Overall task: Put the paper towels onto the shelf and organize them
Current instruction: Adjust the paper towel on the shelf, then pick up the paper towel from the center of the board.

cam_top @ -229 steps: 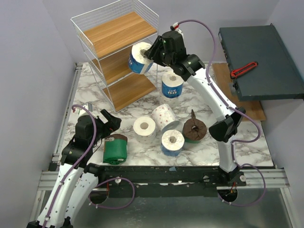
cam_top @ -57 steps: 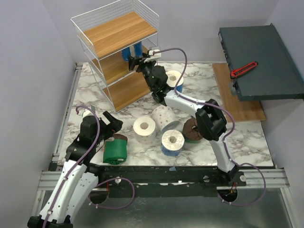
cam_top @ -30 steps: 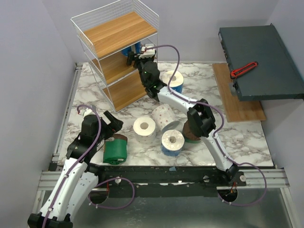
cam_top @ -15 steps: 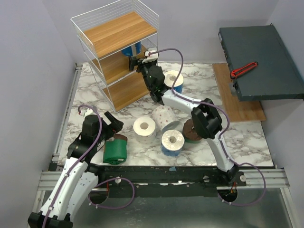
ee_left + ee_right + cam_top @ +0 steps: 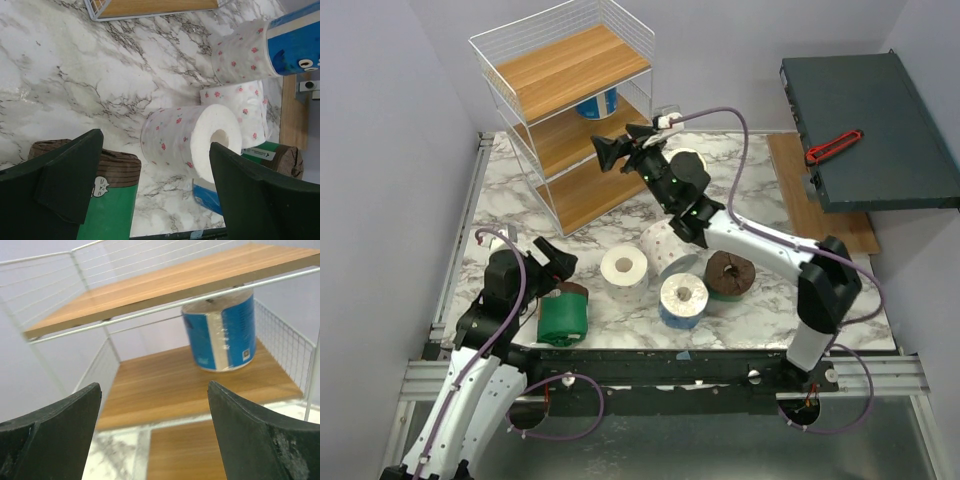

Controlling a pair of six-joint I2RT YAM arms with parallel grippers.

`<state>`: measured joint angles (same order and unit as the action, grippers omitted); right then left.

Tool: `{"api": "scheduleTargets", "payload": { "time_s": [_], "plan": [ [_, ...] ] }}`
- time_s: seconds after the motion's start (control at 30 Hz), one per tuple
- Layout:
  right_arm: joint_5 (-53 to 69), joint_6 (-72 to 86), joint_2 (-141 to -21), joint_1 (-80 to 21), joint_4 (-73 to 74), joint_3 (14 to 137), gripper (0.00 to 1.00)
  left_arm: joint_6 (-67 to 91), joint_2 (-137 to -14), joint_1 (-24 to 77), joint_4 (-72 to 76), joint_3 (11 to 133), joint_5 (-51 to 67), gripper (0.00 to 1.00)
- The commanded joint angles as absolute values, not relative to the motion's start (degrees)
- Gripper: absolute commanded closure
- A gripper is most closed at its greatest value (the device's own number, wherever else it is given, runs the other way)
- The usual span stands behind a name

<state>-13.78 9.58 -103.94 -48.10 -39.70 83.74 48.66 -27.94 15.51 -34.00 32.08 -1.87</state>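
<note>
A blue roll [image 5: 222,332] stands upright at the back of the shelf's [image 5: 570,70] middle board, and the right gripper [image 5: 154,390] hangs just outside that tier, jaws wide and empty, so this placement looks done. The next move calls for backing clear of the wire frame and reaching for one of the rolls on the table [image 5: 510,190]. The nearest looks to be the blue-labelled roll partly hidden behind the right arm, while the left gripper [image 5: 555,258], also wide and empty, hovers by the green roll [image 5: 562,315].
</note>
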Motion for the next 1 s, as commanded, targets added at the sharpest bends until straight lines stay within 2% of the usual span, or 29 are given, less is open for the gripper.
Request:
{"api": "scheduleTargets", "payload": {
  "time_s": [0.0, 0.17, 0.33, 0.53, 0.63, 0.73, 0.83, 0.97],
  "plan": [
    [-10.32, 15.66, -93.15, -49.50, -27.02, 77.08, 0.11, 48.34, -25.16, 15.50, -35.80, 32.82, -0.93, 0.07],
    [-15.42, 19.89, -80.24, -50.89, -11.01, 71.82, 0.13, 47.65, -22.73, 15.54, -37.59, 32.46, -1.04, 0.07],
    [-34.25, 28.55, -72.95, -50.94, 11.37, 72.95, 0.09, 48.31, -21.92, 15.54, -38.04, 31.56, -0.14, 0.07],
    [-40.48, 37.60, -72.56, -50.90, 26.52, 80.02, 0.00, 50.98, -22.56, 15.55, -34.42, 29.39, 2.44, 0.08],
    [-39.20, 37.31, -73.21, -50.94, 27.31, 81.54, 0.00, 52.30, -24.24, 15.53, -32.87, 28.90, 2.86, 0.08],
    [-44.55, 41.68, -79.51, -49.89, 39.97, 90.85, 0.00, 53.32, -25.58, 15.52, -31.21, 28.34, 3.44, 0.09],
    [-39.56, 41.26, -84.17, -45.02, 43.56, 95.95, 0.00, 53.85, -26.64, 15.56, -29.55, 27.79, 3.97, 0.09],
    [-24.27, 42.18, -85.64, -34.72, 40.52, 94.40, 0.00, 53.46, -28.40, 15.56, -29.01, 28.13, 4.04, 0.09]
  ]
}}
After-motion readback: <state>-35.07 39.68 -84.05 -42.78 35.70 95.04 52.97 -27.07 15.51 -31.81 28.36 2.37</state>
